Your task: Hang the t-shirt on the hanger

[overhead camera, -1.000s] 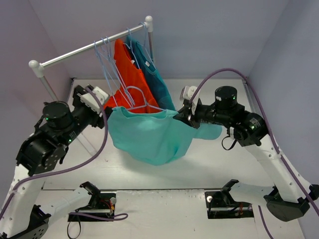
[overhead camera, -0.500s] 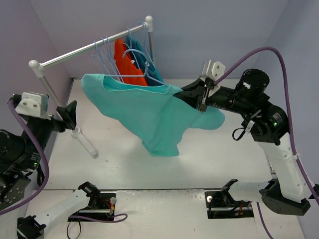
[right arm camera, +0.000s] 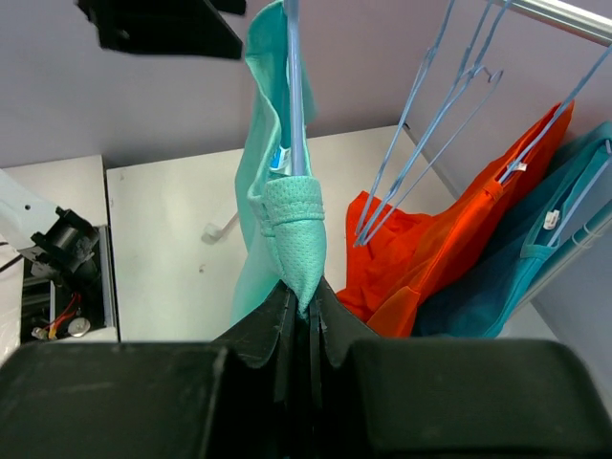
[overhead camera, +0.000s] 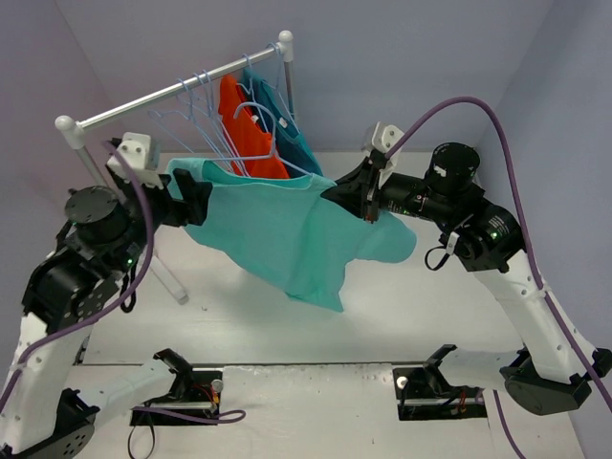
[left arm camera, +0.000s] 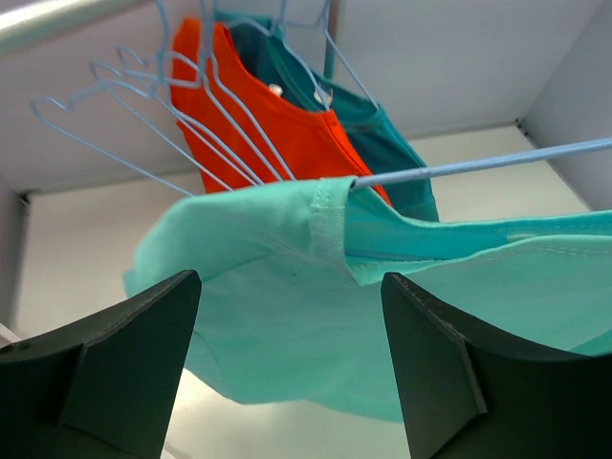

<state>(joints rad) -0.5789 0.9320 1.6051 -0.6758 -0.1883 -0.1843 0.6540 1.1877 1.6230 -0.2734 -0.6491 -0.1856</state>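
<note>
The mint-turquoise t-shirt (overhead camera: 277, 234) hangs stretched in the air between my two grippers, in front of the rack. My right gripper (overhead camera: 368, 201) is shut on a folded edge of the shirt (right arm camera: 298, 249), its fingertips (right arm camera: 308, 296) pinched together on the fabric. A pale blue wire hanger (left arm camera: 478, 167) runs into the shirt's opening; its wire also shows above the pinched edge in the right wrist view (right arm camera: 295, 86). My left gripper (overhead camera: 196, 196) is at the shirt's left end. In its wrist view its jaws (left arm camera: 289, 282) stand wide apart, with the shirt (left arm camera: 287, 316) beyond them.
A rack rail (overhead camera: 172, 94) crosses the back of the table and carries several empty blue hangers (overhead camera: 206, 120), an orange-red shirt (overhead camera: 251, 134) and a darker teal shirt (overhead camera: 292, 134). A rack leg (overhead camera: 170, 275) slants down at the left. Two black fixtures (overhead camera: 186, 382) (overhead camera: 430, 382) sit at the near edge.
</note>
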